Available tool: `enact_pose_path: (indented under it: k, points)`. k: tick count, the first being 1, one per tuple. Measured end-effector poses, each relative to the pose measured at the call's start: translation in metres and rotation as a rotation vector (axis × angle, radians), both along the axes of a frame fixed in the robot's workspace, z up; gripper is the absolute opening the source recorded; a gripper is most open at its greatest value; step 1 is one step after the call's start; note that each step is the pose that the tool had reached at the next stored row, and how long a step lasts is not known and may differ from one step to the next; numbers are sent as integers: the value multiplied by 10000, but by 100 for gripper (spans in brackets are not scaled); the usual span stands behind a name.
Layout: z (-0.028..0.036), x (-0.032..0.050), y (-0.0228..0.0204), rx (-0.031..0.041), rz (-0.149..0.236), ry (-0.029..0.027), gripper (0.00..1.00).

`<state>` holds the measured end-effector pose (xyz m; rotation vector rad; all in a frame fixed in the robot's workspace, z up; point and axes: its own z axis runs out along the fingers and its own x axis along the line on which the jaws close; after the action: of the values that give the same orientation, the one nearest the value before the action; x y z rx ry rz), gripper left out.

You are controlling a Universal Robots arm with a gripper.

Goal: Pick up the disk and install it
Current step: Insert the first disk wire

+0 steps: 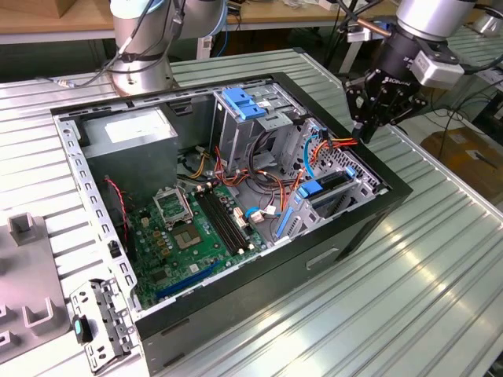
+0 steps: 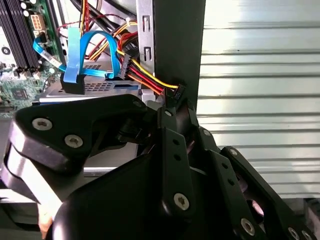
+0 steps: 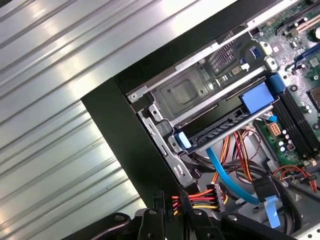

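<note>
I have the gripper [image 1: 363, 132] hanging over the rim of the computer case [image 1: 236, 302], above the corner that houses the drive bay [image 3: 185, 92]. Its fingers are still part open at what I take to be the power plug [image 2: 179, 91] — the black block at the end of the red, yellow and orange wires [image 3: 196, 199], just beside the case's inner wall. The disk [image 3: 215, 127] is not in my grip. I judge it sits in the bay inside that same corner of the case, a dark slab framed in blue, just below the plug. My worry is the wires: they look short and fairly taut. Once the fingers close, a pull away from the case could slip the plug out of the fingers or snag the blue data cable [image 3: 220, 170] that loops close by. A skewed plug could also jam against the bay's sheet metal. In both wrist views the gripper's own links cover the fingertips, so I cannot confirm how much of the plug is between them — and the disk's socket end and label are hidden from me.
</note>
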<state>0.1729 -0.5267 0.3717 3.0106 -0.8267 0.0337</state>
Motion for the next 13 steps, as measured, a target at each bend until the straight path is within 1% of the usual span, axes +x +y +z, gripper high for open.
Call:
enact_pose_path:
  k: [3,4,9,13]
  points:
    - [-21,1,1,0,360,-1,25]
    - [-27,1,2,1,401,-2,25]
    - [-58,3,6,3,479,-1,25]
    - [-62,3,6,5,480,-2,25]
